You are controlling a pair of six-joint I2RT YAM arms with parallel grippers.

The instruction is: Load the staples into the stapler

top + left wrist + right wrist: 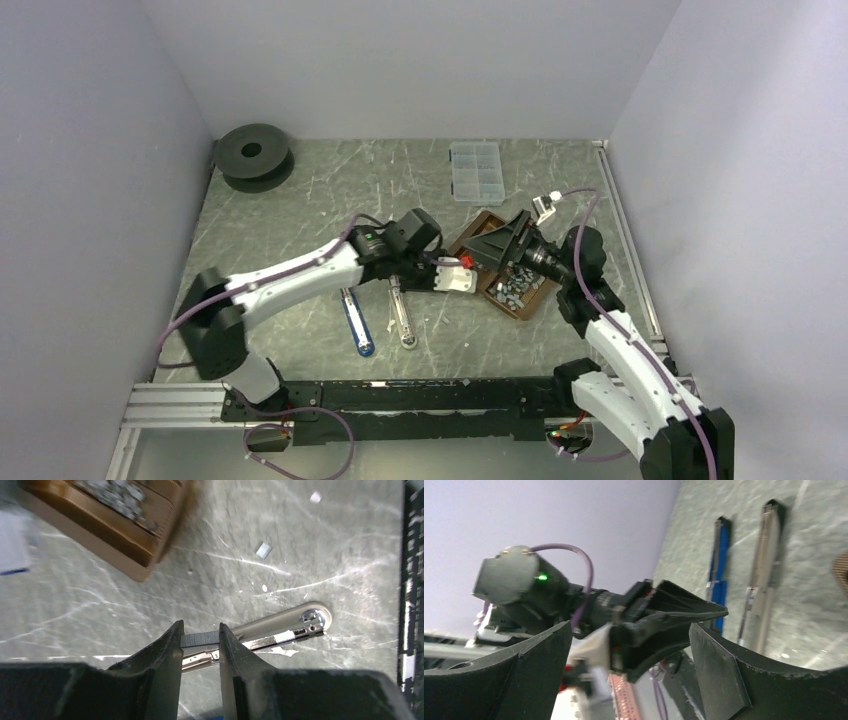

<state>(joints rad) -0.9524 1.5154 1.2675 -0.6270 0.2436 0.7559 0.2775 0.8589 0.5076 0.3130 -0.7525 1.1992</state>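
top external: the left gripper (412,278) sits just left of the brown tray (478,232), well above the table near the upper end of the silver stapler (402,315); its jaw gap cannot be made out from here. the right gripper (500,252) hangs over the brown tray with its fingers spread. the tray holds a heap of staples (515,290) in its near corner. a clear compartment box (475,170) lies just beyond the tray; its contents cannot be made out. a blue stapler (355,320) lies left of the silver one, farther from the tray.

left wrist: the left gripper (200,640) is clamped on one grey staple strip (200,639), held crosswise between both fingers (165,655) well above the opened silver stapler (280,630). the brown tray (145,540) shows at upper left with blurred staples (115,495) inside. a loose staple piece (263,550) lies on the table right of the tray.

right wrist: the right gripper (630,630) stands wide apart and grips nothing. between its fingers (734,665) the left gripper (704,612) shows, pointing toward the silver stapler (764,575) and blue stapler (719,570).
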